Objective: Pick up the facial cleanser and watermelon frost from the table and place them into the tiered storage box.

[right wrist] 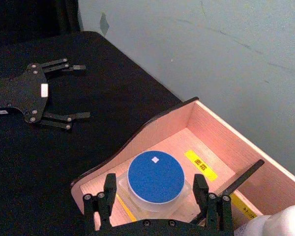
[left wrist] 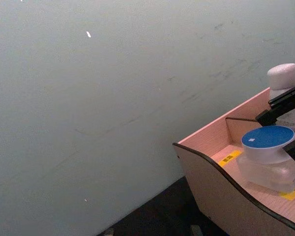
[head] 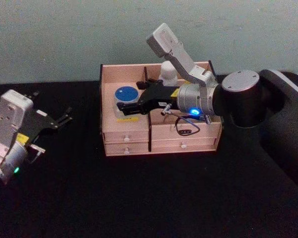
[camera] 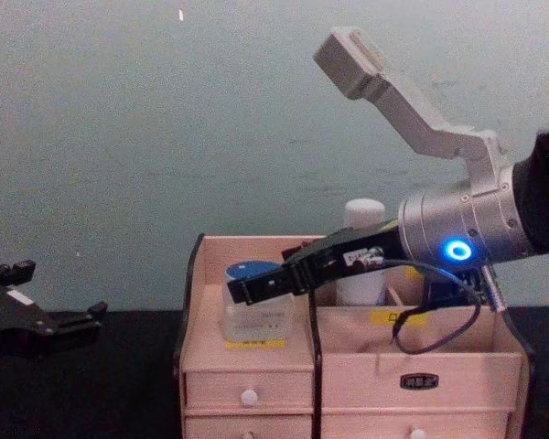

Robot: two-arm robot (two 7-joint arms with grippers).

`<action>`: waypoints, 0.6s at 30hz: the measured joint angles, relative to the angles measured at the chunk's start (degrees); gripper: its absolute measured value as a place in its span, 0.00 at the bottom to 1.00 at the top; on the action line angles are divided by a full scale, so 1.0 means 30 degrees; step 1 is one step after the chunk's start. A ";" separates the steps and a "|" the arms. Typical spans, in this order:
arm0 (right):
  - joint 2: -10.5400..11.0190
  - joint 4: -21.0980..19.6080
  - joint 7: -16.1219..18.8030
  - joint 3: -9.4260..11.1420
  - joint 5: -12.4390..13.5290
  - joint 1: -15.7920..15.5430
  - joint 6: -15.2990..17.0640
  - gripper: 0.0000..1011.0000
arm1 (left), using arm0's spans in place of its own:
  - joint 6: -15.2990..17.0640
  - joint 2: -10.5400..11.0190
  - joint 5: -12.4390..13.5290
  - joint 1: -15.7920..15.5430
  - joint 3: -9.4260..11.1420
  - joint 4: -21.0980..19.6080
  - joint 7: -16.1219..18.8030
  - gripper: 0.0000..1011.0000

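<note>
Black counter [head: 139, 198], pale wall behind. Tiered storage box [head: 161, 141] already holds a white bottle [head: 168, 73] at the rear. Right gripper [head: 123, 109], jaws spread either side of the blue-lidded jar [head: 125, 95] seated in the left compartment; release appears underway. Left gripper [head: 64, 116] idle, jaws open.

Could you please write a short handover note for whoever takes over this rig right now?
Right gripper: inside the tiered storage box, fingers on both sides of the blue-lidded clear jar; the grip looks open or just loosened.
Left gripper: open, empty, out over the black table on the robot's left.
Done: jar stands in the left front compartment; white bottle stands in the back tier.
Left: probably just withdraw the right arm and check that both items sit stable.
</note>
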 joint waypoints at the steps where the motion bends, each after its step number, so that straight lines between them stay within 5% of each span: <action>1: 0.0000 0.0000 -0.0001 0.0000 0.0001 0.0000 0.0001 0.99 | 0.0000 -0.0001 0.0000 -0.0001 0.0001 0.0000 0.0000 0.99; 7: 0.0118 -0.0504 0.0013 0.0237 0.0189 -0.0161 -0.0357 0.99 | 0.0000 0.0000 0.0000 0.0000 0.0000 -0.0001 0.0000 0.99; 18: 0.1336 -0.4401 -0.0901 0.1820 0.1110 -0.2037 -0.2752 0.99 | 0.0000 0.0000 0.0000 -0.0001 0.0001 -0.0001 0.0000 0.99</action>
